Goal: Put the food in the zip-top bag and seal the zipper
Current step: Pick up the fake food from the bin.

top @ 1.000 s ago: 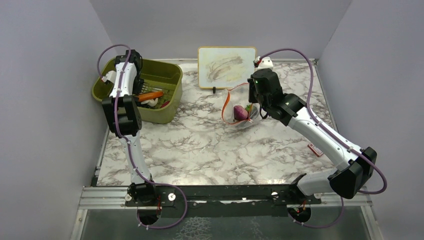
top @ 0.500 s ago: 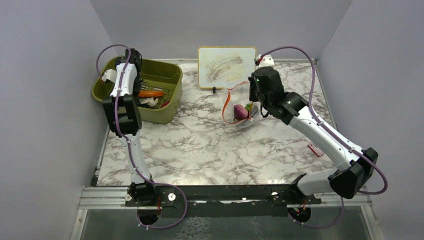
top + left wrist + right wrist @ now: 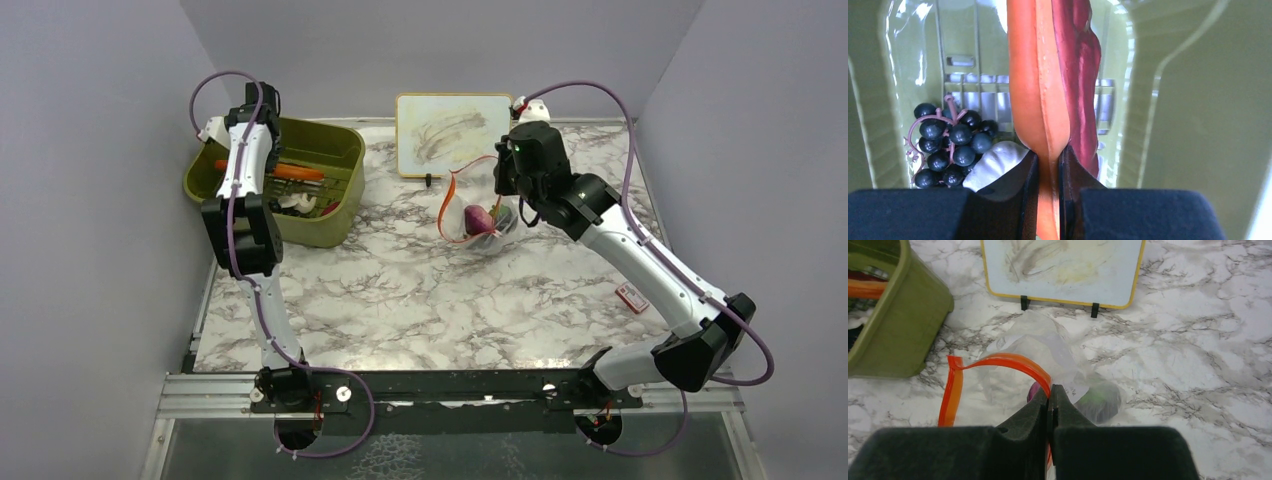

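Left gripper [image 3: 1048,167] pinches hot dog [image 3: 1040,75]; right gripper [image 3: 1050,402], seemingly, the zipper [image 3: 998,360]

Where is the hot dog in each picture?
Top view: the hot dog is at the upper left, in the green bin.
Left wrist view: it fills the middle, pinched between the fingers, with the bin floor behind.
Right wrist view: only an orange sliver shows at the top left edge, inside the bin.
Shared landmark: the green bin.
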